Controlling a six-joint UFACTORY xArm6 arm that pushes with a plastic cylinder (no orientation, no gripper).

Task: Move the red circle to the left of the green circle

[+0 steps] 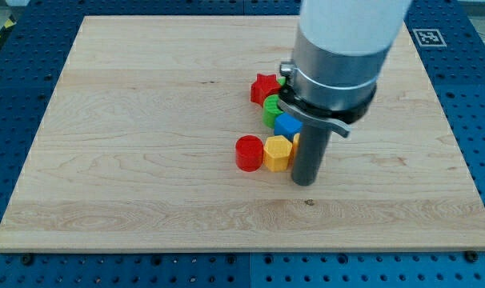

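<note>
The red circle [247, 153] stands near the board's middle, touching the left side of a yellow hexagon [277, 152]. The green circle [270, 109] lies above and to the right of it, partly hidden by the arm, with a blue block [286, 126] against its lower right. My tip [305, 182] rests on the board just right of the yellow hexagon, below the blue block. It is about a block's width to the right of the red circle, with the yellow hexagon between them.
A red star [264, 86] sits just above the green circle. A sliver of another green block [281, 78] shows at the arm's edge. The wide arm body [338, 48] hides the board's upper right. The wooden board [130, 120] lies on a blue perforated table.
</note>
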